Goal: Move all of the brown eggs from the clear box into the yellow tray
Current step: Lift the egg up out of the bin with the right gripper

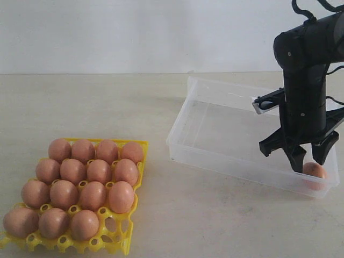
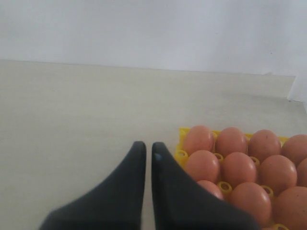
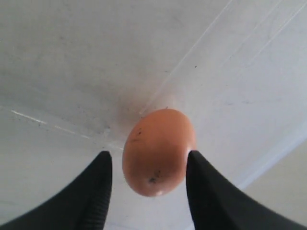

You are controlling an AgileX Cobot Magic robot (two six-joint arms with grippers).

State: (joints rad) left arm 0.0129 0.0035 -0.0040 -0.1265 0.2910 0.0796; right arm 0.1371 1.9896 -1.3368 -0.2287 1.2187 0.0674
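- Brown shell, last of its kind in the clear box (image 1: 231, 164): one brown egg (image 3: 158, 151) lies in the box's corner farthest from the yellow tray (image 1: 121, 242). The rest of the box is bare.
- Step in hand, as I judge it: picking up this final egg. The right gripper (image 3: 147, 160) is lowered into that corner of the box with its jaws closed on the egg. One finger is at each side of the shell, so the egg is gripped.
- Next move calls for a lift clear of the box's wall, then a carry away from the box to the one vacant cup (image 1: 110, 226).
- Left gripper (image 2: 148, 146) hangs well apart from the box, by the tray's edge, fingers drawn together on nothing.
- Count: fifteen eggs in the tray, one in the box, sixteen in all; one tray, one box.
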